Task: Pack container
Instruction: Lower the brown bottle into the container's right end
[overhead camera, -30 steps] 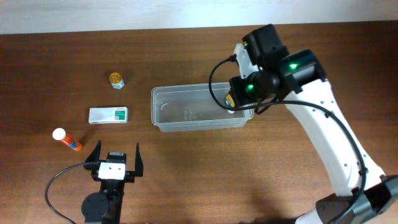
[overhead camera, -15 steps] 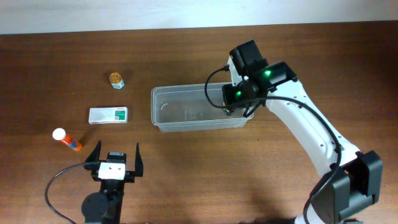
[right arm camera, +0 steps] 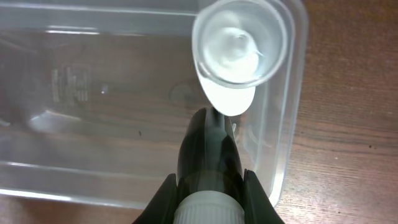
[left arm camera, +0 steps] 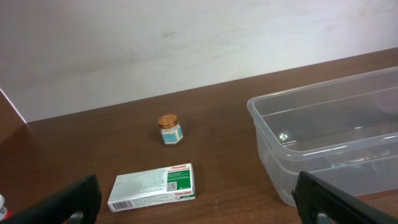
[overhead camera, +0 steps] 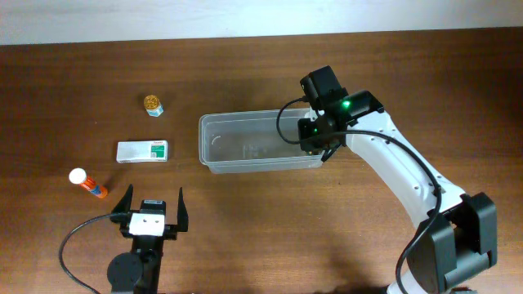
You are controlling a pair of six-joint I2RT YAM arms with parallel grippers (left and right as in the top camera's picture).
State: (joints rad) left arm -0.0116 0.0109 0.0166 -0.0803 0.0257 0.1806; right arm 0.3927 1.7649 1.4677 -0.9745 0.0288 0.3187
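Left claw (overhead camera: 154, 198) sits at the near edge of the worktop (overhead camera: 270, 245). Its two fingers are spread wide with nothing between them, and it is well apart from everything else. Just beyond it, to its left, an orange tube with a white cap (overhead camera: 87, 183) stands upright. Farther back lies a flat white-and-green box (overhead camera: 142, 151), and beyond that a small jar with a gold lid (overhead camera: 153, 104) stands upright. All three are out on the bare wood, and neither arm touches them.

To the right of the box, around mid-worktop, is the container (overhead camera: 253, 165), a clear tub lying lengthwise. Through its walls most of the floor looks bare. The right claw (overhead camera: 315, 135) hangs over its right-hand end, pointing down into it. From the wrist camera, a small round clear-topped piece (right arm camera: 241, 40) with white beneath it shows beyond the tip of a dark, tapered thing between the fingers, inside the tub by its end wall. The fingers still pinch the dark thing.

By my reckoning the packing has barely begun. One piece is in and another is going in, and the tube, box and jar are yet to be moved.
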